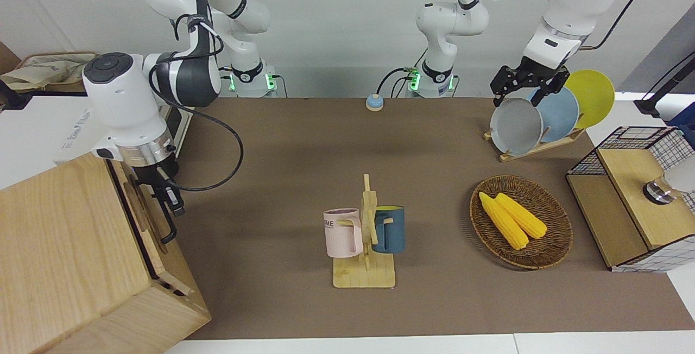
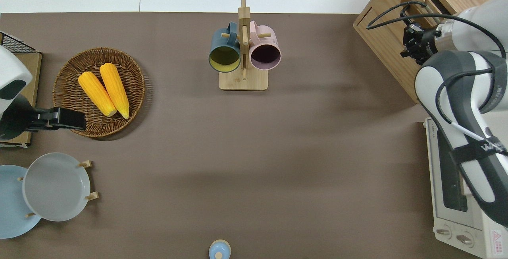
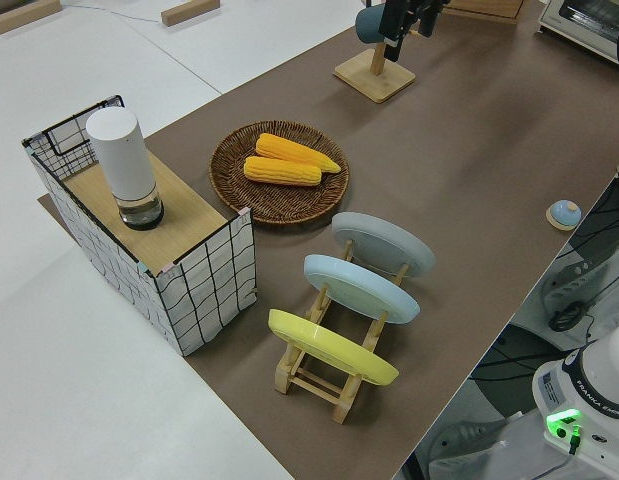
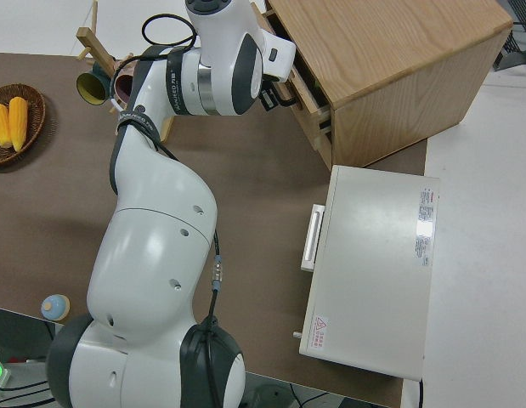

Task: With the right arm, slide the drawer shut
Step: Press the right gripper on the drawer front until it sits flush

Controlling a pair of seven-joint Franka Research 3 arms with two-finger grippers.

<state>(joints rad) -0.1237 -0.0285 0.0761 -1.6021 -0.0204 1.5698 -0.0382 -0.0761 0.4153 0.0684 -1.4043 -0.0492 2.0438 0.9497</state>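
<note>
1. The right arm (image 1: 130,109) reaches to the cabinet (image 1: 65,256) at its own end of the table (image 2: 254,151), its black right gripper (image 1: 165,194) pressed at the black bar handle (image 1: 169,222) on the drawer (image 1: 142,214) front.
2. The drawer sits almost fully inside the cabinet, its light-wood front close to flush with the cabinet face, only a thin dark gap showing along its edge in the front view.
3. The right gripper's fingers are together; the wrist and looping cable (image 1: 217,142) cover most of them in the overhead view, and they press against the handle rather than grasp it.
4. A white toaster oven (image 4: 373,272) stands beside the cabinet, nearer to the robots.
5. At mid-table a wooden mug stand (image 1: 367,245) carries 2 mugs, a pink mug (image 1: 343,232) and a dark blue mug (image 1: 389,229).
6. Toward the left arm's end, a wicker basket (image 1: 556,245) holds 2 ears of corn (image 1: 511,220) lying side by side.
7. Nearer to the robots than the basket, a wooden plate rack (image 3: 334,375) holds 3 plates upright: grey, blue and yellow.
8. The left arm (image 1: 564,17) is parked; its left gripper (image 1: 524,85) shows fingers spread apart with nothing between them.
9. A wire-mesh box (image 3: 179,260) at the table's edge carries a white cylinder (image 3: 124,165) on its wooden top.
10. A small blue bell (image 1: 374,102) sits at the table edge nearest the robots.
</note>
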